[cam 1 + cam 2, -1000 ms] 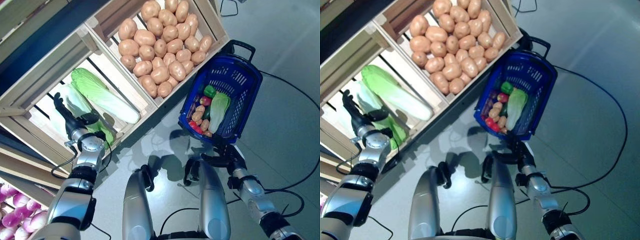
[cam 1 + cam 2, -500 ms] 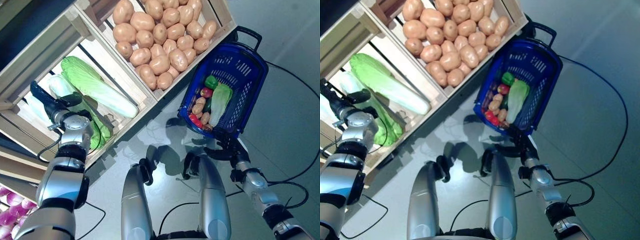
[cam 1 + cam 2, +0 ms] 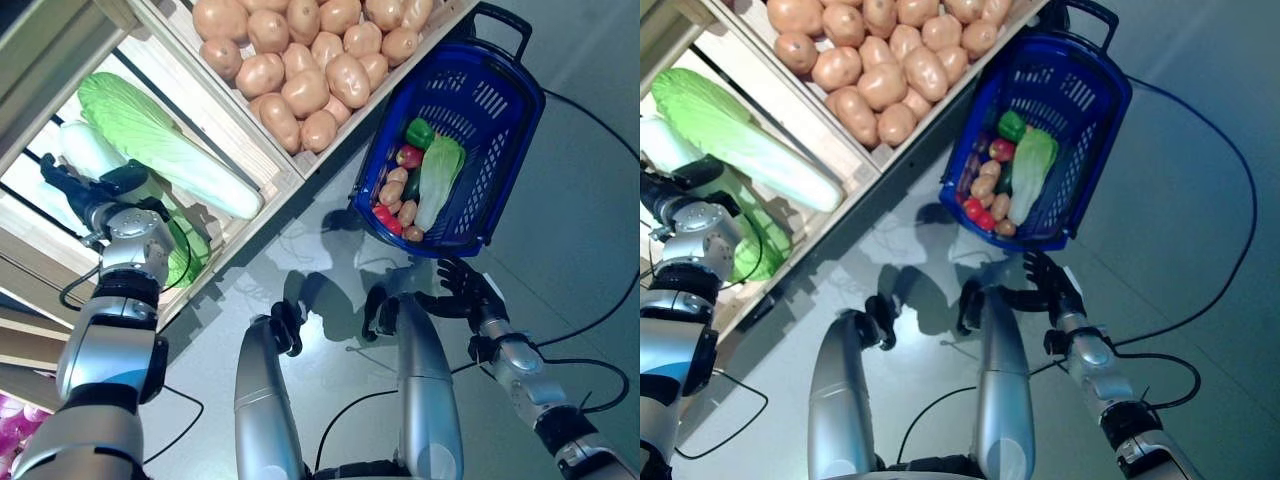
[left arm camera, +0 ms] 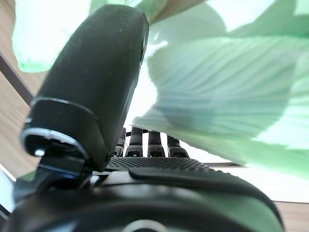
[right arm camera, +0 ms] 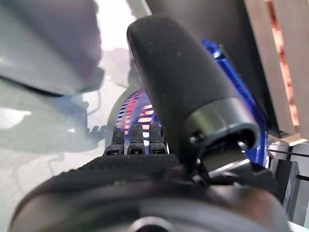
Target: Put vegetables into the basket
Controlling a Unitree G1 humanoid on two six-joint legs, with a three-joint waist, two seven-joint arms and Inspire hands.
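My left hand point(image 3: 105, 195) is open inside the wooden crate point(image 3: 255, 225) of napa cabbages. Its straight fingers lie among the cabbages, below a long green one point(image 3: 160, 145) and next to a pale one point(image 3: 88, 150). In the left wrist view green cabbage leaves point(image 4: 217, 87) lie over the straight fingers point(image 4: 152, 142). The blue basket point(image 3: 500, 110) stands on the floor beside the stand. It holds a leafy cabbage point(image 3: 437, 185), a green pepper point(image 3: 419, 132), potatoes and small red vegetables. My right hand point(image 3: 462, 297) is open just in front of the basket's near rim.
The wooden stand has a crate of potatoes point(image 3: 300, 60) right next to the basket's left side. Grey floor point(image 3: 580, 200) lies to the right of the basket. The basket's mesh wall point(image 5: 126, 108) shows close past my right fingers.
The whole picture has shifted as the camera moved. My left hand has tipped lower among the cabbages. My right hand has stayed by the basket's rim.
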